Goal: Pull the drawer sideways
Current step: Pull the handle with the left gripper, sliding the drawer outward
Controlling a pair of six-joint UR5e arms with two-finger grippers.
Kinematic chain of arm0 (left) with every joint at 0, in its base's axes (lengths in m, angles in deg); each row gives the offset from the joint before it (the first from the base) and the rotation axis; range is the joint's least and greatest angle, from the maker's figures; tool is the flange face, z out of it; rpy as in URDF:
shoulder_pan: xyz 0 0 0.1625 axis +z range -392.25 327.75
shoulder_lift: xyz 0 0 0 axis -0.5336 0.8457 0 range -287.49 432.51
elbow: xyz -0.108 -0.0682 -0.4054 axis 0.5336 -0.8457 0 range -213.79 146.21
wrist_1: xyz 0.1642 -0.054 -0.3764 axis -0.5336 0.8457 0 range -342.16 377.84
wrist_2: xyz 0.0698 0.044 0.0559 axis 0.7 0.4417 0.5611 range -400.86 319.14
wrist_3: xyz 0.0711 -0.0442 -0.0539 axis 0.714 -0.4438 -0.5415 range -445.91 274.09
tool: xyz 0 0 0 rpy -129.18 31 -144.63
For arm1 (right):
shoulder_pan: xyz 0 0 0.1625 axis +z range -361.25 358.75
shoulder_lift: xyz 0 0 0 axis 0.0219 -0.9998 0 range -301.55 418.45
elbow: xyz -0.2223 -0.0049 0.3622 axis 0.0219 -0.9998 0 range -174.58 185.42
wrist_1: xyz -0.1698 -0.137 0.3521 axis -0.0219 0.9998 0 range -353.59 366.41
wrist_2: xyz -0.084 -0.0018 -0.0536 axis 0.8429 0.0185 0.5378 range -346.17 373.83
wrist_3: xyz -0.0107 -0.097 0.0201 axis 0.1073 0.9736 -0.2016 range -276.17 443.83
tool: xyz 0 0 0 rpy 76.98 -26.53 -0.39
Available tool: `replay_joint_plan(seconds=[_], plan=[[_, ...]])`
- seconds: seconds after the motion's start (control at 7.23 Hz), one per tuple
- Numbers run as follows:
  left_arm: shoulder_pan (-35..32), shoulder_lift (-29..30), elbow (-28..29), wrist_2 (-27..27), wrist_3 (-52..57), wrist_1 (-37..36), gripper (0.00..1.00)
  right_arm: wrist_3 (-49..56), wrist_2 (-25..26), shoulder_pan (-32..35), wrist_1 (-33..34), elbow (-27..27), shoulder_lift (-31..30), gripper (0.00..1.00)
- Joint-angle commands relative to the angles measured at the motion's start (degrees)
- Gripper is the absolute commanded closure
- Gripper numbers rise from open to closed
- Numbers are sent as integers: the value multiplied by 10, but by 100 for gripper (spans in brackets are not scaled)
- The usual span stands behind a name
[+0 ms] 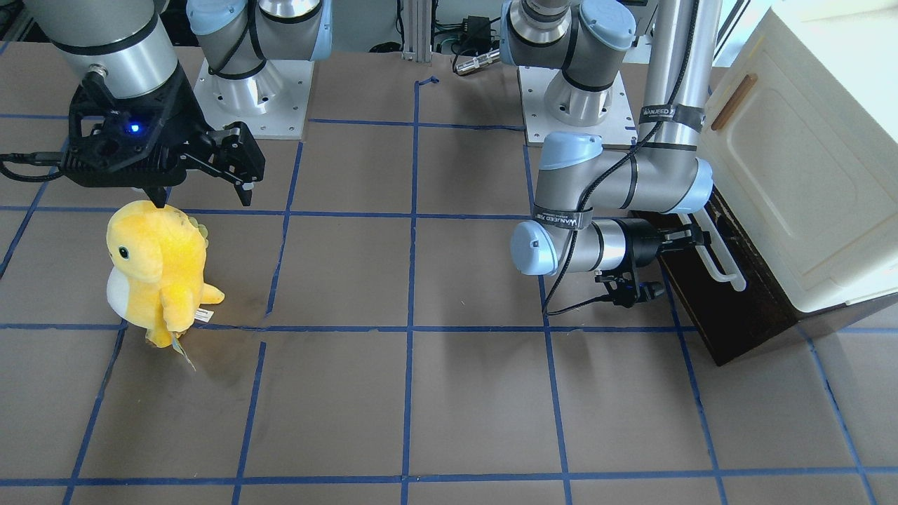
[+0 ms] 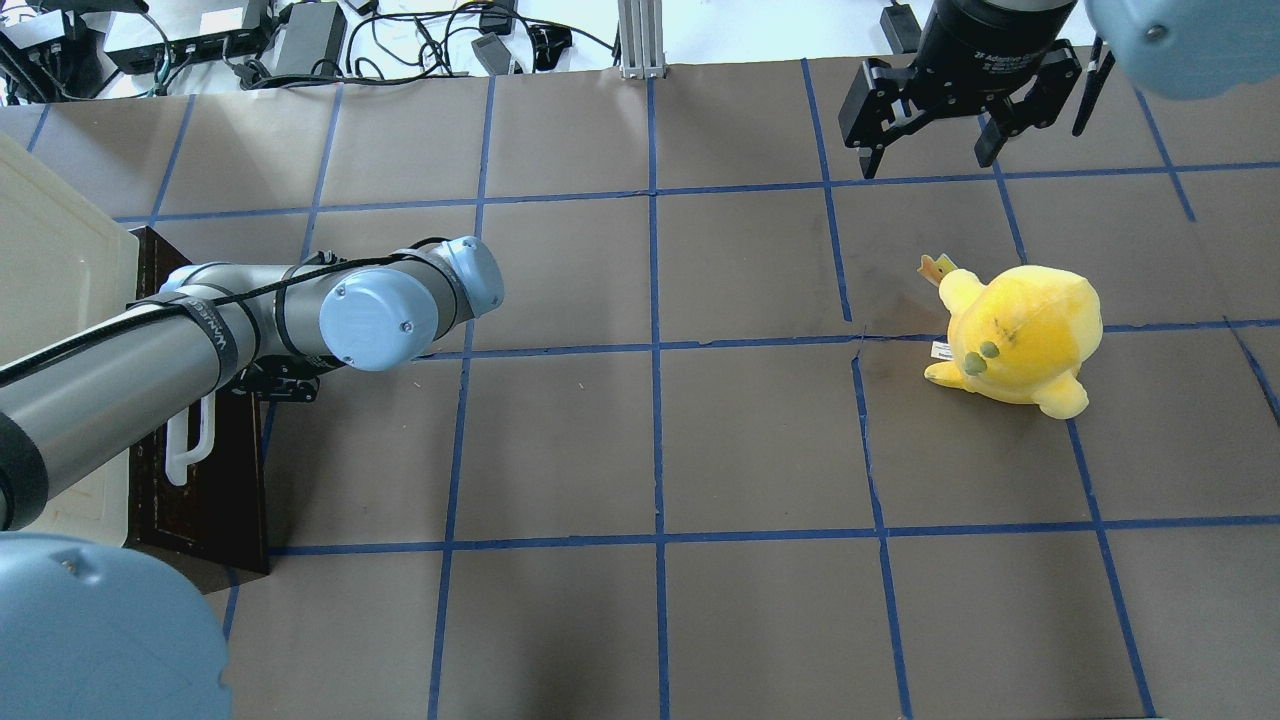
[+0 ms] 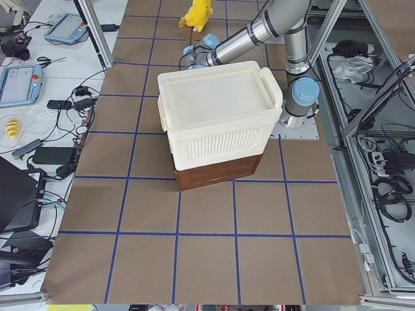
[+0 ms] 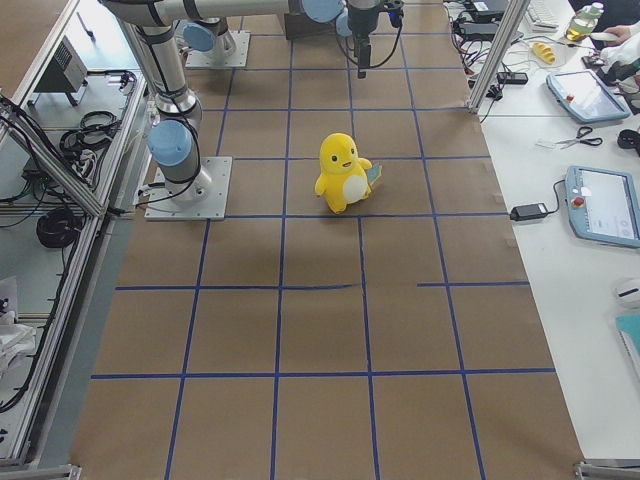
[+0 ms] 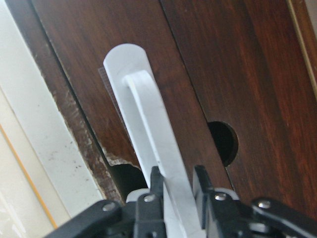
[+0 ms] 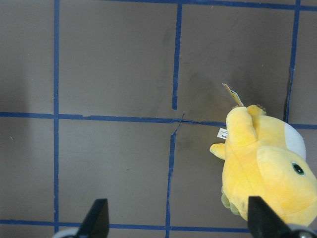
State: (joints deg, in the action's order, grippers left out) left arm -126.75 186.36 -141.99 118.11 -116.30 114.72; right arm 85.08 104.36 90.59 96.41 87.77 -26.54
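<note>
The drawer (image 1: 733,315) has a dark brown wooden front with a long white bar handle (image 1: 724,261) and sits under the cream cabinet (image 1: 807,175). My left gripper (image 5: 177,186) is shut on the white handle (image 5: 148,124), one finger on each side of the bar. In the front view the left gripper (image 1: 691,235) reaches sideways onto the handle. In the overhead view the drawer front (image 2: 215,480) and the handle (image 2: 195,440) show, and the arm hides the gripper. My right gripper (image 2: 925,160) is open and empty, far from the drawer.
A yellow plush toy (image 1: 158,270) stands on the brown gridded table (image 1: 421,393) below the right gripper (image 1: 203,191); it also shows in the right wrist view (image 6: 267,168). The cabinet door has a small brown wooden handle (image 1: 734,102).
</note>
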Motion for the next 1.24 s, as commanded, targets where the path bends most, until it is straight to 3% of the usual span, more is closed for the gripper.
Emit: replay_joint_plan(seconds=[0.0,1.11], plan=[[-2,1,4,-2,5,3,98,1,0,0,0,0,0,0],[-53,1,12,-7,9,0,99,0,0,0,0,0,0,0]])
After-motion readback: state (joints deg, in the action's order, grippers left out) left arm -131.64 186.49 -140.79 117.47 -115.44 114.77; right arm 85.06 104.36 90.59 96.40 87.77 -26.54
